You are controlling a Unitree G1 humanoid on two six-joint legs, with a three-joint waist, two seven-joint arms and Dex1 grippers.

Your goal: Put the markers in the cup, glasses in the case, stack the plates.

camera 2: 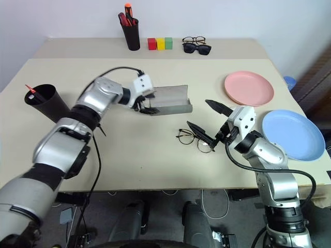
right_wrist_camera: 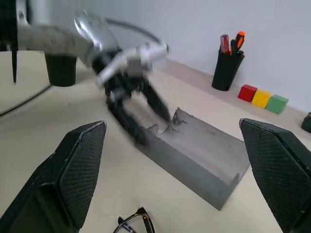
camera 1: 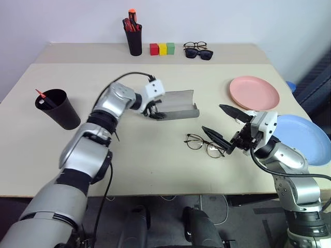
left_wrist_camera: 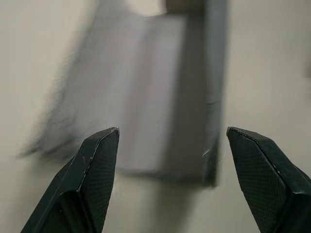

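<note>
The grey case [camera 1: 176, 103] lies open in the middle of the table. My left gripper [camera 1: 154, 112] is open at its left end, the case's end just ahead of the fingertips [left_wrist_camera: 102, 145]. The wire-frame glasses [camera 1: 202, 144] lie on the table nearer the front edge. My right gripper [camera 1: 223, 126] hovers wide open just to their right, its lower finger close to the frame. The black cup [camera 1: 58, 108] stands at the left with a red marker [camera 1: 43, 96] in it. The pink plate [camera 1: 254, 93] and blue plate [camera 1: 302, 139] lie side by side at the right.
At the back stand a black pen holder [camera 1: 133, 39] with red and orange pens, three coloured blocks [camera 1: 162, 49], dark sunglasses [camera 1: 199, 53] and another pair of spectacles [camera 1: 195, 45]. The blue plate overhangs the table's right edge.
</note>
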